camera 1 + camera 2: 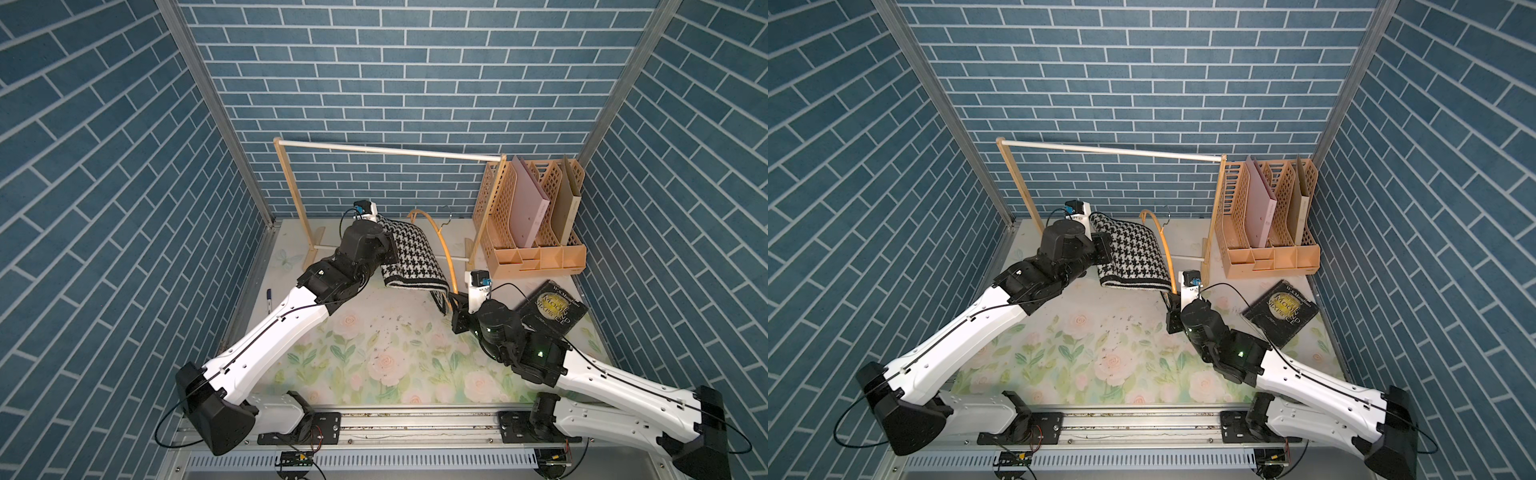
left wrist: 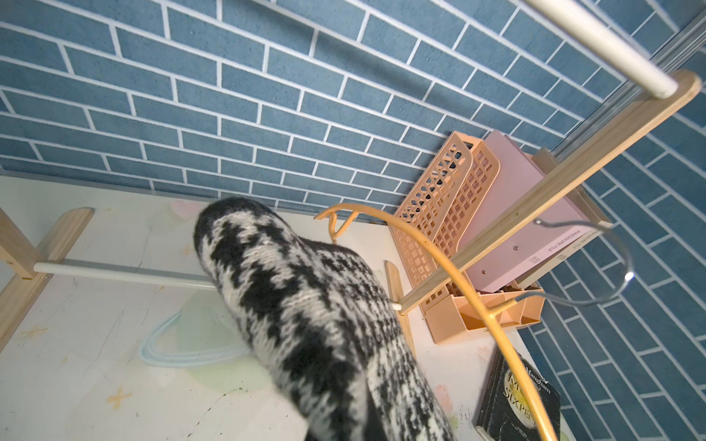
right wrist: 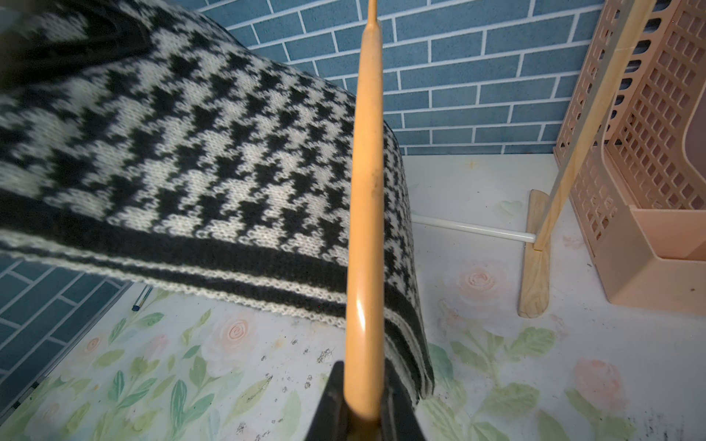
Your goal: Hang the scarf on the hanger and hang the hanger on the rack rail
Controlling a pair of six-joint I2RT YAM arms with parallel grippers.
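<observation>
The right claw [image 3: 363, 404] was clamped on the hanger [image 3: 366, 191]; the left claw [image 1: 1104, 249] was closed on the scarf [image 1: 415, 253], which stretched across to the hanger; a book [image 1: 552, 309] beside the right claw read "Maugham", "Sixpence".

Left arm [image 1: 270, 336] was stretched forward toward the back, wrist turned to its right. Left gripper [image 1: 1105, 248] was clamped on the edge of the scarf [image 1: 411, 253], fingers mostly hidden by the knit. Right arm [image 1: 623, 386] reached forward and inward, sitting lower. Right gripper [image 3: 363, 393] pinched one end of the hanger [image 3: 366, 191], jaws tight on both sides.
</observation>
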